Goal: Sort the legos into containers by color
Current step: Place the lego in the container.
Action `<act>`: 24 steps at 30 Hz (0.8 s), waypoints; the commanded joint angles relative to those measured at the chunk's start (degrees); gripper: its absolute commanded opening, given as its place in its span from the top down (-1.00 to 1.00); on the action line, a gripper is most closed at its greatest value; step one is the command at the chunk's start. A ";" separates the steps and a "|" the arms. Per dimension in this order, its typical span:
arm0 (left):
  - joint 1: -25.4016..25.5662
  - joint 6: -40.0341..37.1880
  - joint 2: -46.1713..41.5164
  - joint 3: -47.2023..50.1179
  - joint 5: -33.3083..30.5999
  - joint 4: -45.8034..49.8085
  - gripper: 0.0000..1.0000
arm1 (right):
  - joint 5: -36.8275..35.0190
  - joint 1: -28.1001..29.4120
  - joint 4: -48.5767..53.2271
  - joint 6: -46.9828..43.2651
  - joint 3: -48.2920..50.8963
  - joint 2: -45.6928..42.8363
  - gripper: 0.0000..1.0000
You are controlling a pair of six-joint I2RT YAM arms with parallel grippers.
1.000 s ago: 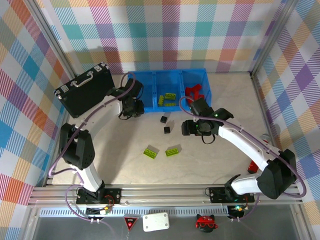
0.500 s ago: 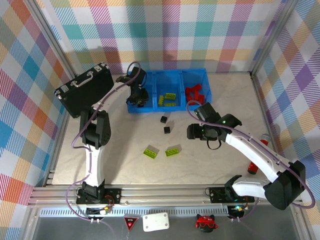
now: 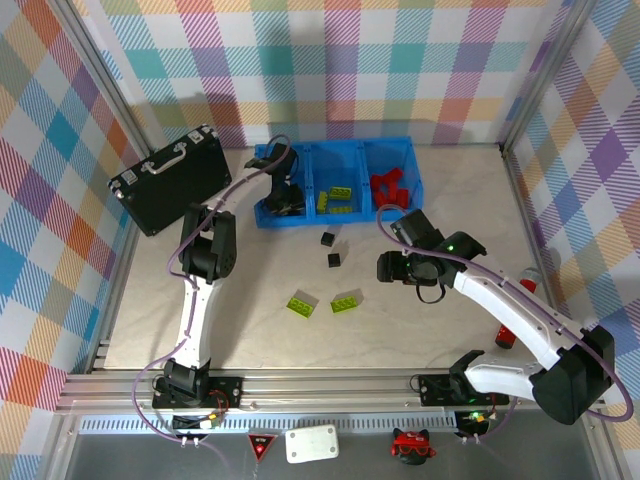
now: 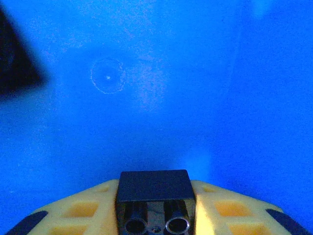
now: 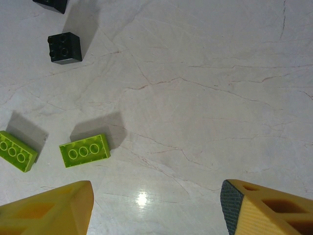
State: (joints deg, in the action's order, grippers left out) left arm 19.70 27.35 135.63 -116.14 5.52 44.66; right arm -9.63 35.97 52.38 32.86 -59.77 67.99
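Left fingers (image 4: 73, 213) narrow, pinching a black lego (image 4: 154, 186) low over the floor of the blue tray (image 4: 161, 88), leftmost compartment. Right fingers (image 5: 54, 205) wide, empty, above the desk (image 5: 205, 98). Near them lie a lime lego (image 5: 84, 151), a second lime lego (image 5: 17, 151) and two black cubes (image 5: 64, 47).

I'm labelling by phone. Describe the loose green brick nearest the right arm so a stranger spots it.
Start at the blue tray at the far side, then come nearer, past two black cubes. Two lime-green bricks lie there on bare table; yours is the right-hand one, closer to the right gripper.
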 commanded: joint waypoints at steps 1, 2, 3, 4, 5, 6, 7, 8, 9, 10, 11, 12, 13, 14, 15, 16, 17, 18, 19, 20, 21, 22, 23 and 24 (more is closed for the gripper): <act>-0.36 -0.55 0.25 -1.11 0.81 0.86 0.16 | -0.30 -0.28 0.97 1.16 0.27 -1.01 -0.41; -0.32 -0.57 -0.06 -1.05 0.61 0.86 0.13 | -0.22 -0.28 0.95 1.20 0.27 -1.01 -0.41; -0.37 -0.56 -0.43 -1.10 0.56 0.95 0.11 | -0.15 -0.28 0.97 1.20 0.27 -1.01 -0.42; -0.34 -0.67 -0.81 -1.05 0.54 1.04 0.09 | -0.13 -0.28 0.97 1.17 0.16 -1.01 -0.42; -0.36 -0.70 -1.30 -1.18 0.46 1.25 0.07 | -0.08 -0.28 0.97 1.10 0.18 -1.01 -0.41; -0.37 -0.78 -1.97 -1.17 0.24 1.38 0.06 | -0.04 -0.28 0.97 1.10 0.09 -1.01 -0.41; -0.37 -0.78 -2.69 -1.13 0.13 1.47 0.04 | 0.00 -0.28 0.93 1.07 0.01 -0.93 -0.41; -0.37 -0.87 -3.32 -1.20 0.00 1.63 0.03 | 0.12 -0.28 0.88 1.03 -0.08 -0.93 -0.41; -0.37 -0.90 -4.21 -1.17 -0.03 1.73 0.01 | 0.17 -0.28 0.80 0.97 -0.25 -0.84 -0.41; -0.37 -1.05 -4.98 -1.16 -0.03 1.82 0.00 | 0.29 -0.28 0.72 0.93 -0.41 -0.69 -0.41; -0.37 -0.99 -5.81 -1.20 -0.06 1.99 -0.02 | 0.38 -0.33 0.62 0.78 -0.52 -0.57 -0.41; -0.37 -1.10 -6.88 -1.12 -0.07 2.23 -0.03 | 0.53 -0.28 0.45 0.69 -0.68 -0.32 -0.41; -0.35 -1.17 -7.56 -1.15 0.00 2.46 -0.04 | 0.70 -0.28 0.36 0.57 -0.84 -0.08 -0.42; -0.36 -1.30 -8.55 -1.05 0.01 2.78 -0.05 | 1.04 -0.28 0.20 0.39 -0.96 0.32 -0.41; -0.31 -1.57 -9.55 -0.78 0.25 3.10 -0.07 | 1.31 -0.28 0.03 0.34 -1.13 0.77 -0.41; -0.31 -1.75 -10.48 -0.36 0.41 3.10 -0.07 | 1.64 -0.30 0.00 0.28 -1.29 1.14 -0.41; -0.33 -1.90 -11.75 0.45 0.45 3.15 -0.08 | 2.00 -0.29 -0.13 0.38 -1.40 1.56 -0.41; -0.29 -2.02 -13.01 1.37 0.38 3.10 -0.08 | 2.28 -0.27 -0.38 0.38 -1.34 1.90 -0.41; -0.35 -2.12 -14.17 2.16 0.29 3.15 -0.08 | 2.68 -0.22 -0.64 0.51 -1.24 2.09 -0.41; -0.30 -2.26 -15.65 3.24 0.24 3.15 -0.08 | 3.05 -0.19 -1.02 0.49 -1.18 2.36 -0.41; -0.32 -2.39 -17.22 4.56 0.15 3.06 -0.08 | 3.40 -0.22 -1.37 0.54 -1.06 2.64 -0.41; -0.35 -2.47 -18.66 5.85 0.04 2.83 -0.08 | 3.68 -0.19 -1.65 0.55 -1.10 2.89 -0.41; -0.32 -2.57 -20.41 7.52 -0.08 2.42 -0.08 | 4.03 -0.21 -1.90 0.70 -1.14 3.26 -0.41; -0.30 -2.60 -22.18 9.40 -0.11 1.91 -0.08 | 4.41 -0.24 -2.10 0.69 -1.22 3.67 -0.41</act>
State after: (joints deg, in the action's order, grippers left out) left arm 19.57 25.89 117.71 -110.30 5.10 46.13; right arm -7.11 35.97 51.40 32.84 -59.79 70.76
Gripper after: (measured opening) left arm 0.541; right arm 0.705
